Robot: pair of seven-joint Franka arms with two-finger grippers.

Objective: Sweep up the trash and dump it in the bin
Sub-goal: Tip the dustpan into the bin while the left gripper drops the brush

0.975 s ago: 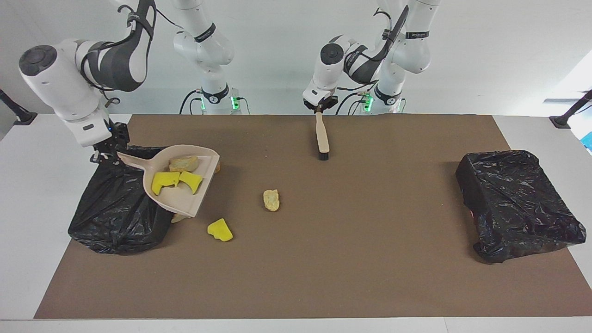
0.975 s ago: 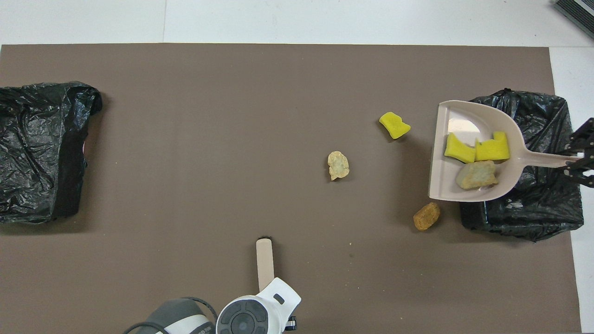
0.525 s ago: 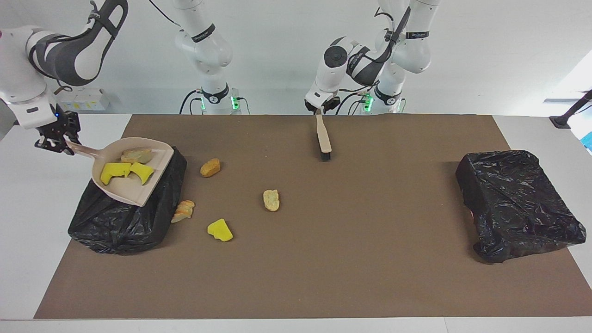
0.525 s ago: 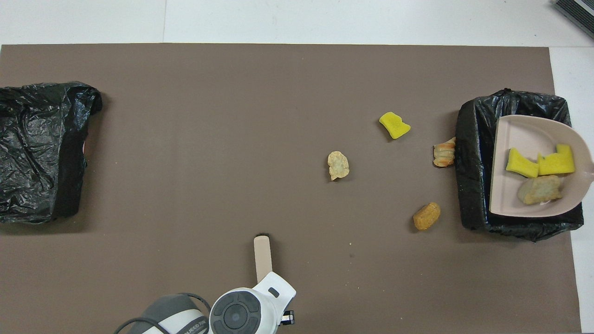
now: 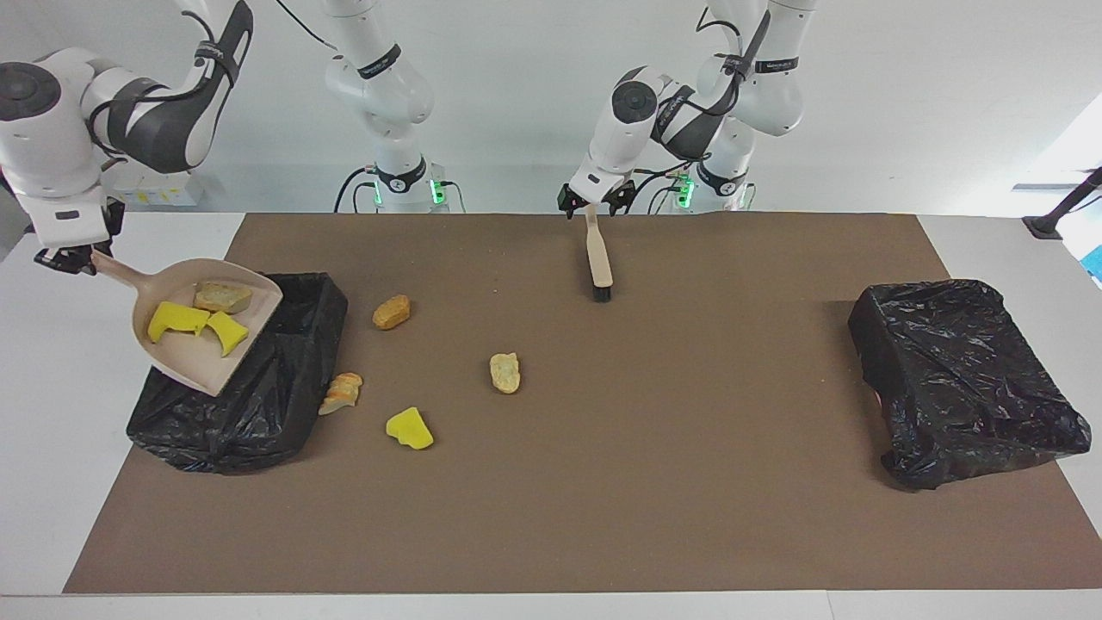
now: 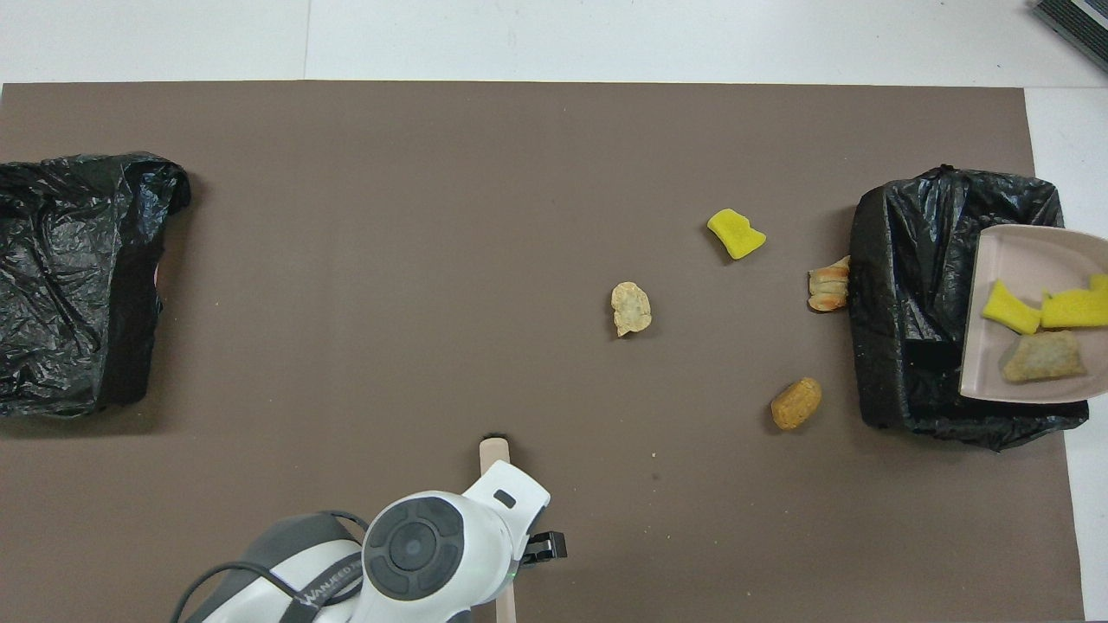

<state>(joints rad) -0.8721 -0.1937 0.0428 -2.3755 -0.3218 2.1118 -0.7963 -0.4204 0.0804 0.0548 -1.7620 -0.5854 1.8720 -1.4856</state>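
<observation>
My right gripper (image 5: 65, 258) is shut on the handle of the beige dustpan (image 5: 202, 357), which hangs tilted over the black-lined bin (image 5: 258, 405). In the pan lie two yellow wedges (image 5: 178, 319) and a tan lump (image 5: 222, 297) of trash. On the mat near the bin lie an orange-brown lump (image 5: 392, 312), a bread-like piece (image 5: 343, 392) against the bin's wall, a yellow wedge (image 5: 410, 429) and a pale lump (image 5: 505, 373). The beige brush (image 5: 598, 254) lies on the mat. My left gripper (image 5: 592, 207) stands open just over the handle's end.
A second black-bagged bin (image 5: 964, 379) stands at the left arm's end of the brown mat (image 5: 689, 482). In the overhead view the left arm's wrist (image 6: 433, 545) covers most of the brush (image 6: 495, 450).
The right gripper carried the loaded dustpan from the mat's side of the bin to over the bin, uncovering the bread-like piece on the mat. The left gripper opened and let go of the brush handle.
</observation>
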